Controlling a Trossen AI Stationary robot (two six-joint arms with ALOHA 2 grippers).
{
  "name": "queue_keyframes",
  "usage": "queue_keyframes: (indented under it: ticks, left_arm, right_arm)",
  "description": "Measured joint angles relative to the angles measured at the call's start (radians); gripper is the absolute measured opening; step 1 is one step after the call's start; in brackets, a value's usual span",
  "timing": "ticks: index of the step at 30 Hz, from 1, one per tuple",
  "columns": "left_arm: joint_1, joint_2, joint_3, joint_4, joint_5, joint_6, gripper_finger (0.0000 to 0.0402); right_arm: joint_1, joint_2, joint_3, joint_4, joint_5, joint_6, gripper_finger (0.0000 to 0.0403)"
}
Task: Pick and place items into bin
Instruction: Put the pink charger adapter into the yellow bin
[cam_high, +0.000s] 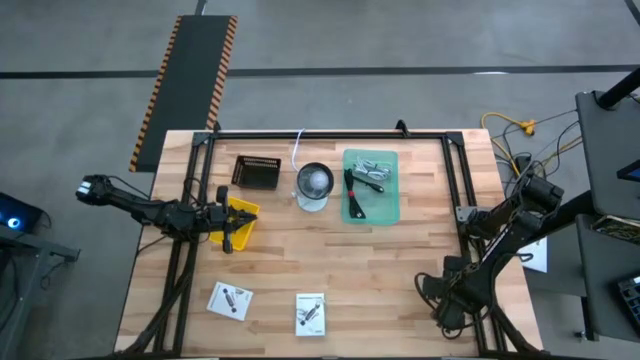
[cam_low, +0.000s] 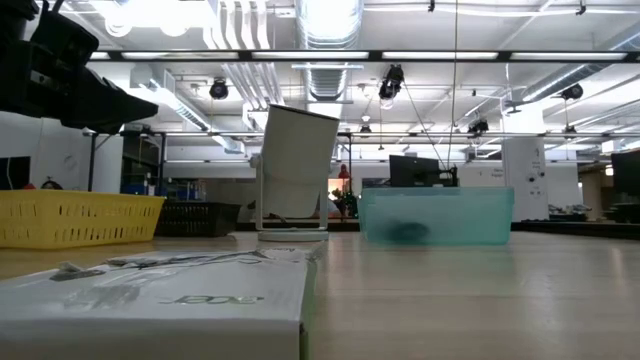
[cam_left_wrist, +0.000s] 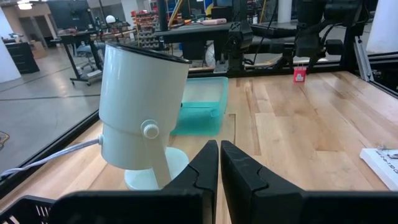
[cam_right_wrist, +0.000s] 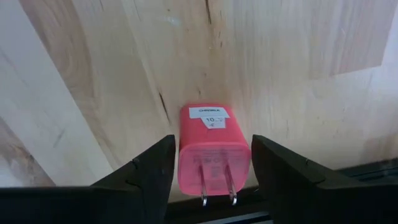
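At the table's near right corner, the right gripper (cam_right_wrist: 211, 171) stands low over a pink-red plug adapter (cam_right_wrist: 211, 149), which stands upright on the wooden table (cam_right_wrist: 292, 56) with its two metal prongs pointing back toward the wrist. The fingers (cam_right_wrist: 146, 171) flank the adapter on both sides with narrow gaps showing, so they are open and not yet pressing it. Risk one: the adapter sits slightly nearer one finger, so that finger may touch first and push or twist the smooth body instead of clamping it. Risk two: a grip taken at the rounded prong end could let the part squirt forward. The high view cannot resolve the adapter under the arm. Left gripper (cam_left_wrist: 219, 180), fingers shut and empty, waits above the yellow bin (cam_high: 240, 222) at the table's left. Teal tray (cam_high: 371, 186), white lamp (cam_high: 313, 186), dark basket (cam_high: 256, 172) and two white printed cards (cam_high: 230, 300) lie well apart from the right arm.
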Motion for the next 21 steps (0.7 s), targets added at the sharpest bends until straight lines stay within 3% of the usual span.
queue_keyframes:
  ticks: [10, 21]
  left_arm:
    - [0.000, 0.002, 0.000, 0.000, 0.000, 0.000, 0.0002]
    - [0.000, 0.002, 0.000, 0.000, 0.000, 0.000, 0.0002]
  right_arm:
    - [0.000, -0.001, -0.001, 0.003, 0.000, -0.026, 0.0147]
    - [-0.003, -0.004, -0.007, 0.002, 0.060, -0.022, 0.0145]
